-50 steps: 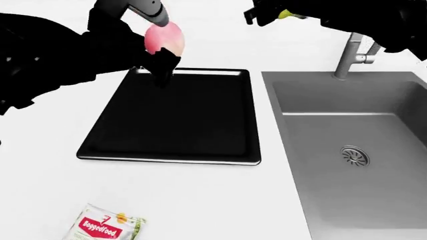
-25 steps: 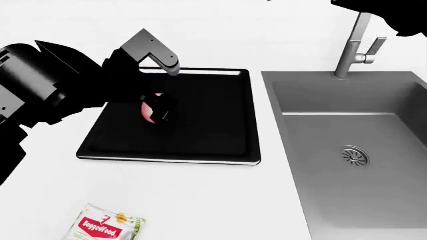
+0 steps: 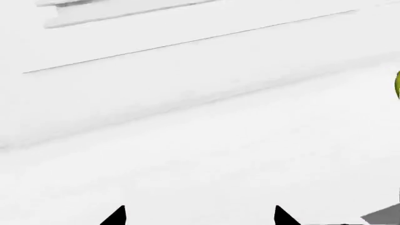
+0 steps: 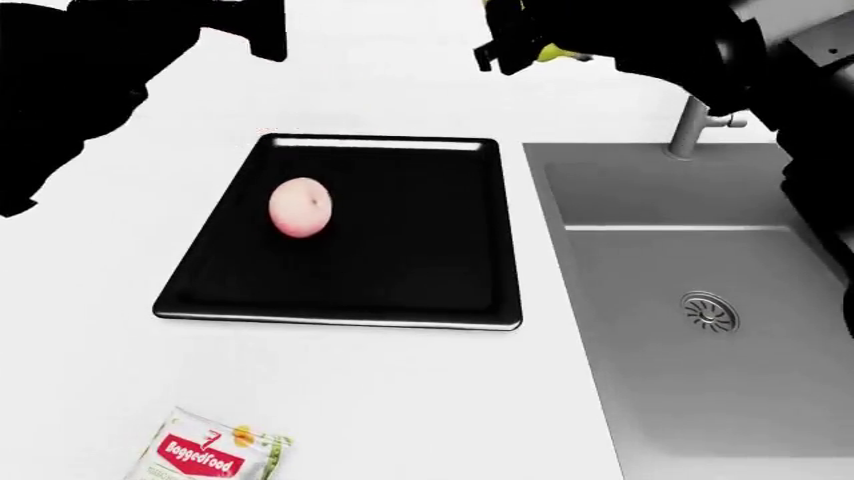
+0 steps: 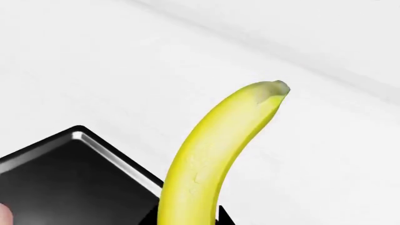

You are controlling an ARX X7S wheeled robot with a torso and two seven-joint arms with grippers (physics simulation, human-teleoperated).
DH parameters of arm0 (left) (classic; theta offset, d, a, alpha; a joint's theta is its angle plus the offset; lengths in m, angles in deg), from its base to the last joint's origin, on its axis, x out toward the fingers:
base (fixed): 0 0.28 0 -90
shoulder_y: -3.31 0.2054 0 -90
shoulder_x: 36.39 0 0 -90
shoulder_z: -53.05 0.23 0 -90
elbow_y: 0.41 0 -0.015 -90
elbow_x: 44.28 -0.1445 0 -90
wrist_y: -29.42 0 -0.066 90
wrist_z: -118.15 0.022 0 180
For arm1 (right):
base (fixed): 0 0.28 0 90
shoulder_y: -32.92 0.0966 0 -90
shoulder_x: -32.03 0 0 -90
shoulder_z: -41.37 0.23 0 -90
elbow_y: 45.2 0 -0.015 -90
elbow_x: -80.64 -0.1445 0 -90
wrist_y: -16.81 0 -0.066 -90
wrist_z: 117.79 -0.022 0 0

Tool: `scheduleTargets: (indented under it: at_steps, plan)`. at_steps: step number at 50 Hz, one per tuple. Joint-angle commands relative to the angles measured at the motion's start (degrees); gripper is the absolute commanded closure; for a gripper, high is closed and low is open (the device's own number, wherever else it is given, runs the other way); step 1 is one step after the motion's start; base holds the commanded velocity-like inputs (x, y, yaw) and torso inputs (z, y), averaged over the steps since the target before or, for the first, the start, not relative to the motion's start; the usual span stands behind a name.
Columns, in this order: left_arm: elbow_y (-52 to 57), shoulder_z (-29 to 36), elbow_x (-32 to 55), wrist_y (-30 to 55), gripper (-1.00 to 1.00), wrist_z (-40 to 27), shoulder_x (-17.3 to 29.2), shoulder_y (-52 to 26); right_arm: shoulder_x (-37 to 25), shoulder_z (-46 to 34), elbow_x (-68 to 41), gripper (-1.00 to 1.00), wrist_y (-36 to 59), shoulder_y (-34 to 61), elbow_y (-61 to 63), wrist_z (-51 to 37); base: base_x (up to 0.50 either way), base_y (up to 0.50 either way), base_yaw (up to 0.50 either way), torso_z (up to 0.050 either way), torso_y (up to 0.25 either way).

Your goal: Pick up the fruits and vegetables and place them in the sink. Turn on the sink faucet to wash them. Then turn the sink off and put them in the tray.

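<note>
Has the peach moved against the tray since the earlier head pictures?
Yes. The peach went from above the tray's far left corner down onto its left half, where it now lies free of the left tool.

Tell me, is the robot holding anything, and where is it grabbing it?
The right gripper holds the banana by its lower end. The left gripper holds nothing.

**Task objects at the recorded moment**

The round pink peach (image 4: pixel 300 208) lay on the left half of the flat black tray (image 4: pixel 400 300). The curved yellow banana (image 5: pixel 209 159) was held aloft in the right gripper (image 4: pixel 514 40). The dark grey sink (image 4: pixel 801 400) sat beside the tray, its steel faucet (image 4: pixel 690 125) behind.
</note>
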Motion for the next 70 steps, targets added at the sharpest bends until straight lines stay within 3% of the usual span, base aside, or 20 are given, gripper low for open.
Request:
scheduleTargets:
  at_steps: [1, 8, 16, 28, 39, 40, 50, 55, 58, 62, 70]
  plan:
    - [8.54, -7.61, 1.12, -8.20, -1.00, -10.96, 4.35, 4.30, 9.35, -3.08, 3.92, 1.00, 1.14, -4.51, -17.91, 13.01, 0.00, 0.00, 0.00, 0.000, 0.000]
    - [14.85, -8.23, 2.92, -5.33, -1.00, -14.36, 5.68, 3.15, 11.80, -4.04, 9.21, 1.00, 5.57, -7.83, -18.96, 21.62, 0.00, 0.00, 0.00, 0.000, 0.000]
    - [18.77, -8.56, 5.15, -2.39, -1.00, -16.51, 7.19, 3.08, 14.17, 3.03, 20.34, 1.00, 8.29, -11.02, -18.73, 27.30, 0.00, 0.00, 0.00, 0.000, 0.000]
    - [22.10, -9.22, 7.21, -2.55, -1.00, -18.02, 8.15, 6.33, 14.17, 5.07, 18.87, 1.00, 9.91, -14.18, -11.13, 25.67, 0.00, 0.00, 0.00, 0.000, 0.000]
    - [23.50, -9.27, 7.69, -2.76, -1.00, -18.13, 8.41, 7.45, 14.17, 4.27, 15.63, 1.00, 8.65, -15.86, -11.98, 23.33, 0.00, 0.00, 0.00, 0.000, 0.001]
    - [23.53, -9.30, 7.74, -2.77, -1.00, -18.09, 8.37, 7.42, 14.17, 4.37, 15.38, -1.00, 8.72, -15.75, -12.22, 22.99, 0.00, 0.00, 0.00, 0.000, 0.000]
    - [22.23, -8.96, 6.40, -3.82, -1.00, -17.04, 6.76, 6.43, 14.17, 6.91, 10.16, -1.00, -0.83, -9.94, -16.41, 19.16, 0.00, 0.00, 0.00, 0.000, 0.000]
    - [23.01, -9.03, 6.25, -4.99, -1.00, -17.43, 6.12, 7.74, 13.78, 8.83, 10.54, -1.00, -11.94, -6.64, -18.26, 14.79, 0.00, 0.00, 0.00, 0.000, 0.000]
    - [22.46, -8.77, 5.54, -5.64, -1.00, -17.15, 5.30, 7.68, 1.69, 11.14, 8.15, -1.00, -10.88, -6.98, 6.53, -1.00, 0.00, 0.00, 0.00, 0.000, 0.000]
    - [20.83, -8.34, 4.27, -5.93, -1.00, -16.16, 3.60, 5.47, -8.54, 13.19, 6.90, -1.00, -10.16, -5.99, 26.90, -14.13, 0.00, 0.00, 0.00, 0.000, 0.000]
    - [24.35, -8.81, 4.17, -4.63, -1.00, -16.50, 5.60, 2.92, -20.74, 15.82, 8.18, -1.00, -9.61, -2.74, 48.28, -30.69, 0.00, 0.00, 0.00, 0.000, 0.000]
